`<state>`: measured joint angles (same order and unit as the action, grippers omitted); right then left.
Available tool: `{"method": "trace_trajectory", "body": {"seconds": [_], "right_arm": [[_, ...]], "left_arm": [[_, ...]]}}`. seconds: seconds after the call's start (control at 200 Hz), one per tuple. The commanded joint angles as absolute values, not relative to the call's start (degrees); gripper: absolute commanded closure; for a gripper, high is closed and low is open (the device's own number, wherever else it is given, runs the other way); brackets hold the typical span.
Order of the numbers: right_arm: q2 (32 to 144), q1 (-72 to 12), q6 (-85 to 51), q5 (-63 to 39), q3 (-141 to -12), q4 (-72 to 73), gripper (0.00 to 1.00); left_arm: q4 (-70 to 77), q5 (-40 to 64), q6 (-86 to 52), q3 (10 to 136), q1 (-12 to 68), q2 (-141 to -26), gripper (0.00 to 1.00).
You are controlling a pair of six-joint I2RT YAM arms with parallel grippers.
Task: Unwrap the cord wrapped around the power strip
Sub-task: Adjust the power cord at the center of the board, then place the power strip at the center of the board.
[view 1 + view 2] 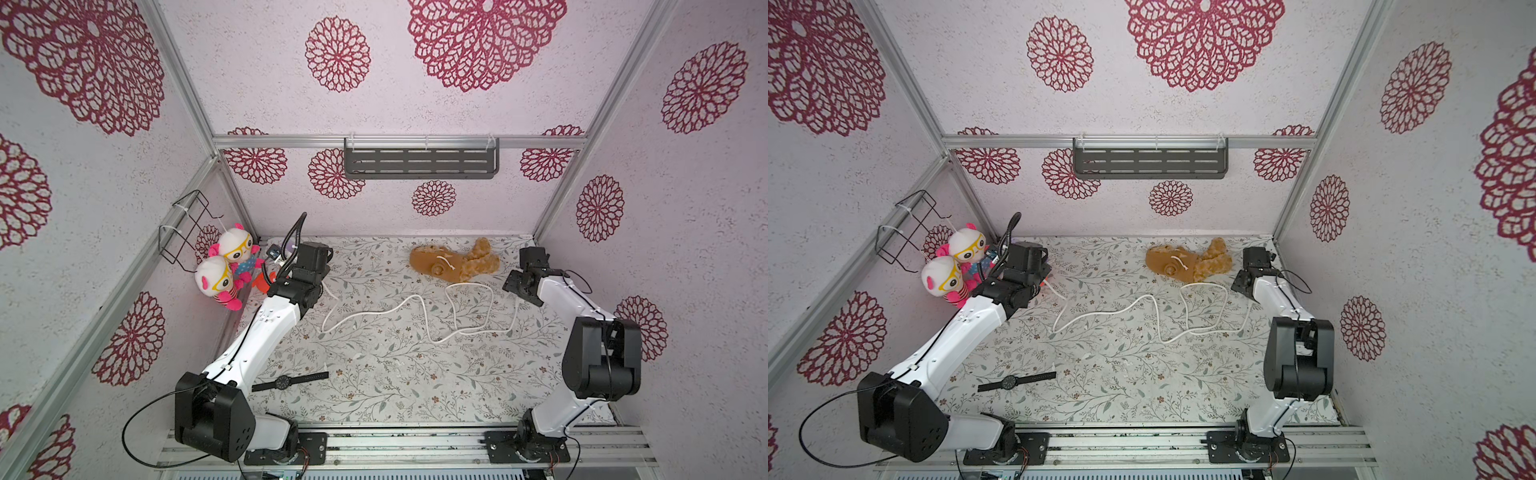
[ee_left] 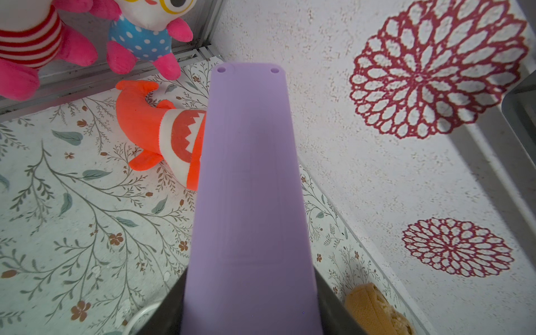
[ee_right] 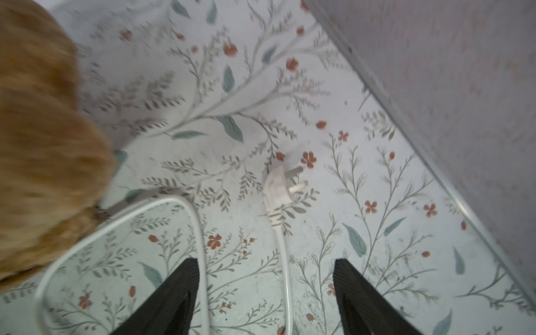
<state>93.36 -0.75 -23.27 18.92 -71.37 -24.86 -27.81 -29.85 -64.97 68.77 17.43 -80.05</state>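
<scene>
Top views, both: floral table (image 1: 374,395), near edge cut off by the arm mounts. Brown plush toy (image 1: 453,262) lying near the back, blurred and cropped in the right wrist view. Power strip (image 2: 249,162) at the back left corner, almost wholly hidden behind the left wrist from above. Plain only from the left wrist: lavender back face toward the lens, sockets out of sight, near end clamped between the dark fingers of the left gripper (image 2: 251,272). Cord (image 3: 282,255) off the strip, snaking in loose loops across the table to the right side, join with the strip hidden. Right gripper (image 3: 266,262) spread wide, gripping nothing, poised over the cord. Black watch (image 1: 286,380) near the front, well apart. Plug (image 3: 275,185) flat on the table, just beyond the open fingers.
</scene>
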Motion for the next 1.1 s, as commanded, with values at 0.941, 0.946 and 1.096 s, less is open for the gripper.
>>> {"method": "trace_trajectory", "body": {"seconds": [0.941, 0.946, 1.096], "right_arm": [[118.1, -42.6, 46.8, -22.1, -81.9, -10.3, 0.44], [117.8, -42.6, 46.6, -21.9, -81.5, -10.1, 0.44], [107.5, -40.4, 36.8, -21.7, -70.3, 0.6, 0.41]], "left_arm": [[-47.4, -29.2, -81.5, 74.2, 19.4, -82.8, 1.00], [-47.6, -28.9, -81.8, 74.2, 19.4, -83.0, 1.00], [-48.0, -23.5, -89.3, 71.2, 19.6, -88.9, 1.00]]}}
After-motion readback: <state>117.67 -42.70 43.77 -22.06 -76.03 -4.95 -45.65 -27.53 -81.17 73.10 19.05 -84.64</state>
